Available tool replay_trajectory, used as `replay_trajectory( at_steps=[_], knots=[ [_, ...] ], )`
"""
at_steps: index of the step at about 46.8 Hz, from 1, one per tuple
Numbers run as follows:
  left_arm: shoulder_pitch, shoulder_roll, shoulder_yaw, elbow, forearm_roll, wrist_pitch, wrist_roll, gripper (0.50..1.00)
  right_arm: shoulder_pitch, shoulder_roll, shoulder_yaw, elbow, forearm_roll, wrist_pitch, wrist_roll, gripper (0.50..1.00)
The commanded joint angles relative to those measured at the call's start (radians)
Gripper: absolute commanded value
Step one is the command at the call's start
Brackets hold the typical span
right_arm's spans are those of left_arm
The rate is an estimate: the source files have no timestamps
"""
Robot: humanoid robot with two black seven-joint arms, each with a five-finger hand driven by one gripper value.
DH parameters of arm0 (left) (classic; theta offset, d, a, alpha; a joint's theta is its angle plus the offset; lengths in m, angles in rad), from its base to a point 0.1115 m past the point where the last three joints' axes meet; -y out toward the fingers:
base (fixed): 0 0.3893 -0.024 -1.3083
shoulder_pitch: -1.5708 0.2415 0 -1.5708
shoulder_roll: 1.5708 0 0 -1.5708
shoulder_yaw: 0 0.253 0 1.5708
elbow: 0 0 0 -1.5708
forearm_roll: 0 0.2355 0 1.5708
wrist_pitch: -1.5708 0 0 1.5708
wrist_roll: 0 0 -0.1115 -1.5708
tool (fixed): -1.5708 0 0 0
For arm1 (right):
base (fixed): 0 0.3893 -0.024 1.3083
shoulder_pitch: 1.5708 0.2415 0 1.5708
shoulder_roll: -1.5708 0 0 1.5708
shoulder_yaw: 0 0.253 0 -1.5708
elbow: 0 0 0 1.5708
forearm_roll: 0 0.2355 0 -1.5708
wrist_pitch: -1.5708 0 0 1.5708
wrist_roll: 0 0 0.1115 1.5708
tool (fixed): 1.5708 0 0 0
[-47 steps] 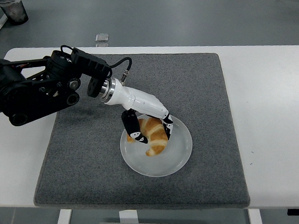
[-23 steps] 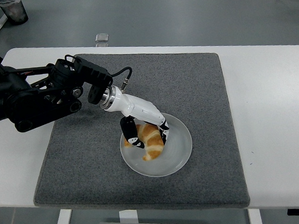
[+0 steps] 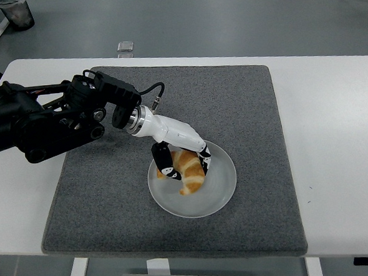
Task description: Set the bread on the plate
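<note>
The left hand point(image 3: 180, 157) — white shell, black fingers point(image 3: 162, 163) — was curled around the bread point(image 3: 189, 169), a golden, curved croissant with a flaky-looking crust, thumb on one side and the other fingers on the far side. The bread sat low over the plate point(image 3: 214, 195), a round, translucent white dish; whether it touched the plate could not be told. The plate rested on a gray felt-like mat point(image 3: 106, 199) with rounded corners, which covered the middle of the smooth white table point(image 3: 335, 154). The black arm point(image 3: 51, 118), jointed and cabled, reached in from the left. No writing or label could be read anywhere.
</note>
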Motion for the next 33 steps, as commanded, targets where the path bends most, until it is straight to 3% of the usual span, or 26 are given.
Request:
replay_trajectory(
  at_steps=[1,5,9,12,15,19,23,33],
  knots=[
    [0.001,-0.001,-0.002,0.000,0.000,0.000,0.000,0.510,0.000,0.000,0.000,0.000,0.000,0.000,0.000,0.952],
    [0.008,-0.001,-0.002,0.000,-0.002,0.007,0.002,0.572,0.000,0.000,0.000,0.000,0.000,0.000,0.000,0.952],
    [0.012,-0.005,-0.002,0.000,-0.003,0.030,0.002,0.720,0.001,0.000,0.000,0.000,0.000,0.000,0.001,0.952],
    [0.012,-0.009,-0.002,0.000,-0.008,0.031,0.002,0.775,0.000,0.000,0.000,0.000,0.000,0.000,0.000,0.952],
    [0.013,-0.010,-0.002,0.000,-0.011,0.031,0.002,0.868,0.000,0.000,0.000,0.000,0.000,0.000,0.000,0.952],
    [0.012,-0.010,-0.003,0.000,-0.015,0.031,0.002,0.936,0.001,0.000,0.000,0.000,0.000,0.000,0.000,0.952],
    [0.013,-0.010,-0.003,0.000,-0.018,0.031,0.002,0.988,0.000,0.000,0.000,0.000,0.000,0.000,0.001,0.952],
    [0.012,-0.010,-0.014,-0.002,-0.025,0.031,0.002,0.990,0.000,0.000,0.000,0.000,0.000,0.000,0.001,0.952]
  ],
)
